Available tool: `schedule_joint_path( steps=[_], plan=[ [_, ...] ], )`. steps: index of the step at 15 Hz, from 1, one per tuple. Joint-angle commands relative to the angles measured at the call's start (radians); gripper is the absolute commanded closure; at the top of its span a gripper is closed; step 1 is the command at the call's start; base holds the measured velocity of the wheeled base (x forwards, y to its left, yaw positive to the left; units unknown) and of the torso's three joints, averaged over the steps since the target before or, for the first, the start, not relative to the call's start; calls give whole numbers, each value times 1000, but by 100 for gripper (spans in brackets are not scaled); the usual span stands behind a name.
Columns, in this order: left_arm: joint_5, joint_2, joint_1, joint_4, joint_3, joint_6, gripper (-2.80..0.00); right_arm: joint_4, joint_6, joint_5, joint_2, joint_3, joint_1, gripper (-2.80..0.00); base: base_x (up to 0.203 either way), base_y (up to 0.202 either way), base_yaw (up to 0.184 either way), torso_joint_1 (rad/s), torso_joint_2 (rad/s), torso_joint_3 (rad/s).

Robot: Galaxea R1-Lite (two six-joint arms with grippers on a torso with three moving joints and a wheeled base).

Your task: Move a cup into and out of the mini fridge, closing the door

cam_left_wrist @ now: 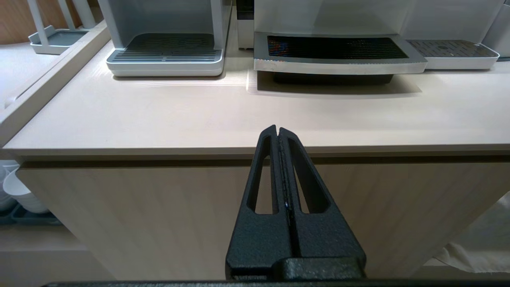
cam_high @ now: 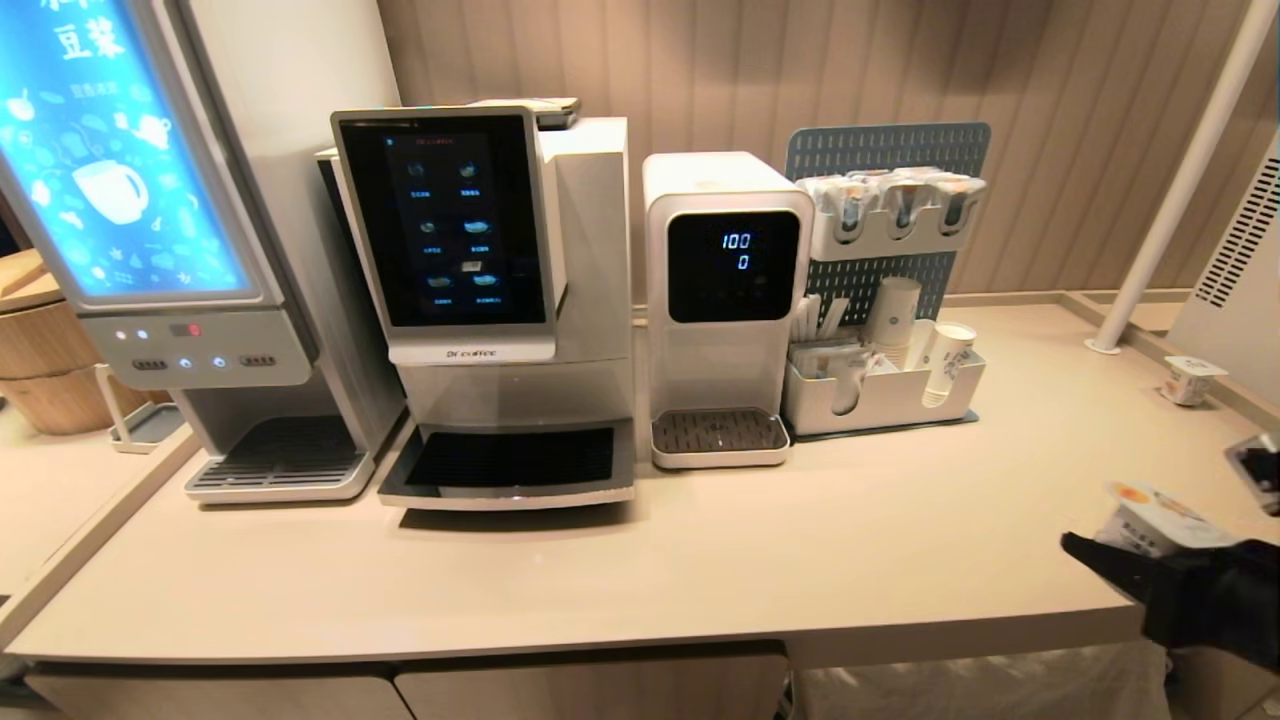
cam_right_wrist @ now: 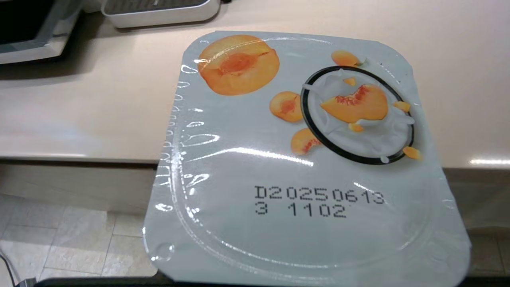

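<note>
The cup (cam_high: 1160,515) is a small white tub with a peach-printed foil lid (cam_right_wrist: 303,159). My right gripper (cam_high: 1130,550) is shut on it at the lower right of the head view, holding it over the counter's front edge. The lid fills the right wrist view and hides the fingers there. A second such tub (cam_high: 1190,378) stands on the counter at the far right. A white vented side of the mini fridge (cam_high: 1240,250) shows at the right edge; its door is out of view. My left gripper (cam_left_wrist: 277,129) is shut and empty, parked low before the cabinet front.
On the beige counter (cam_high: 800,540) stand a soy milk dispenser (cam_high: 180,300), a coffee machine (cam_high: 480,300), a water dispenser (cam_high: 725,300) and a pegboard rack with paper cups (cam_high: 890,330). A white pole (cam_high: 1170,200) rises at the back right. The counter has a raised step at the left.
</note>
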Motion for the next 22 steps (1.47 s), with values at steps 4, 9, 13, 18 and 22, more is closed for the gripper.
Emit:
schedule_joint_path(
  steps=[4,9,13,18,22],
  plan=[
    [0,2,0,0,2,-1,0,-674,-36,-99,749,-37,-10,0,0,0,0,0,0,0],
    [0,2,0,0,2,1,0,-759,-99,-197,989,-331,-32,0,0,0,0,0,0,0],
    [0,2,0,0,2,1,0,-519,-123,-203,1021,-546,-57,0,0,0,0,0,0,0],
    [0,2,0,0,2,1,0,-425,-182,-231,1122,-702,-67,0,0,0,0,0,0,0],
    [0,2,0,0,2,1,0,-430,-201,-233,1142,-686,-66,0,0,0,0,0,0,0]
  ],
)
